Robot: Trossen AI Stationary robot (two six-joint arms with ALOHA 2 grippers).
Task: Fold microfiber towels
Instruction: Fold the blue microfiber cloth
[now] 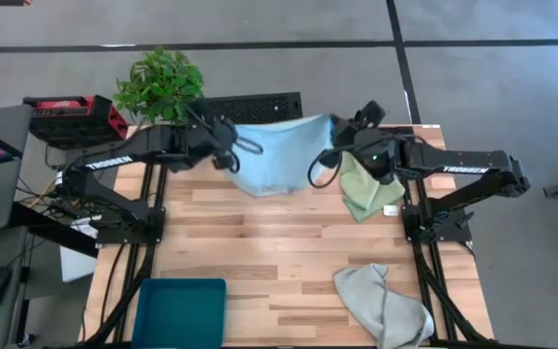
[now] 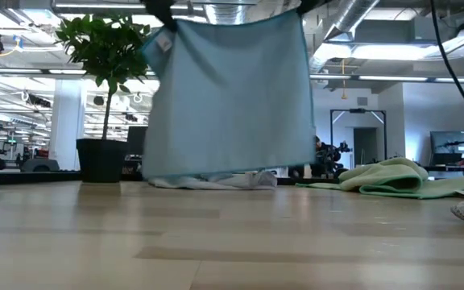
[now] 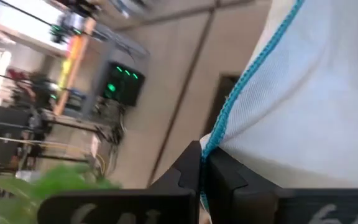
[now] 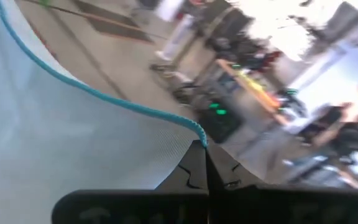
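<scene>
1. The light blue towel (image 1: 274, 155) is soft matt cloth with a fine ribbed weave and a brighter blue stitched edge; it hangs limp between the left gripper (image 3: 202, 163) and the right gripper (image 4: 204, 163).
2. Both grippers' fingers look like matt black plastic, pressed together on the hem.
3. The light green towel (image 1: 360, 189) at the far right is soft, crumpled cloth.
4. The grey towel (image 1: 384, 302) at the near right is rumpled matt cloth.
5. The table (image 1: 260, 242) is pale planked wood with a smooth, faintly shiny finish.
6. The teal bin (image 1: 180, 310) at the near left looks like smooth plastic.
</scene>
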